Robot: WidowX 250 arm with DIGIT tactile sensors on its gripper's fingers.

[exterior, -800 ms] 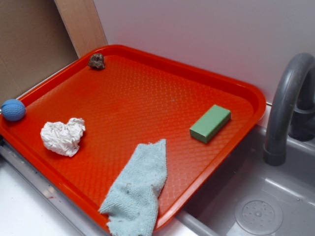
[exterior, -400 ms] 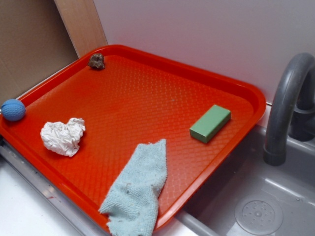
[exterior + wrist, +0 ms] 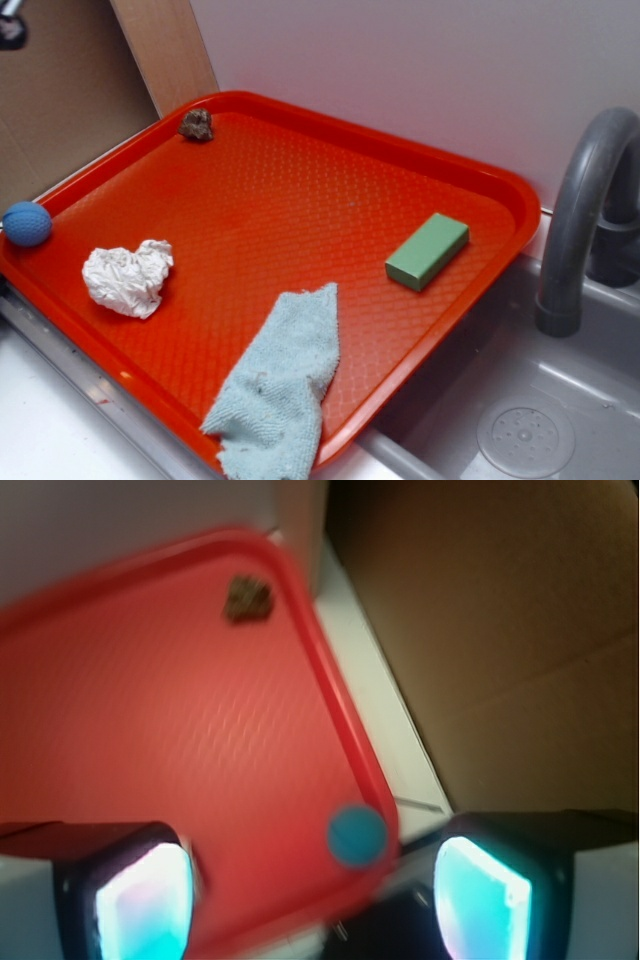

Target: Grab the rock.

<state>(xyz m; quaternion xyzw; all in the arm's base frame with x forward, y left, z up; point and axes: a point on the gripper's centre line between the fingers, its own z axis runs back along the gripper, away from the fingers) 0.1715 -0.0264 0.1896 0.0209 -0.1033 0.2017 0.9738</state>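
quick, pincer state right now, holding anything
Pincer: open, jaws wide apart, nothing held; the rock sits untouched near the tray's far corner.

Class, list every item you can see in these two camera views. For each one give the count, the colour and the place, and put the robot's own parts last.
tray: one, orange-red, beside the sink
rock: one, brownish-grey, far corner of the tray
ball: one, blue, on the tray's left rim
paper wad: one, white, crumpled, left part of the tray
cloth: one, pale blue-green, over the tray's near edge
block: one, green, right part of the tray
faucet: one, grey, at the right
sink: one, grey, lower right
cardboard: one, brown, behind the tray at left
gripper: one, black with lit pale pads, jaws apart, above the ball's corner of the tray
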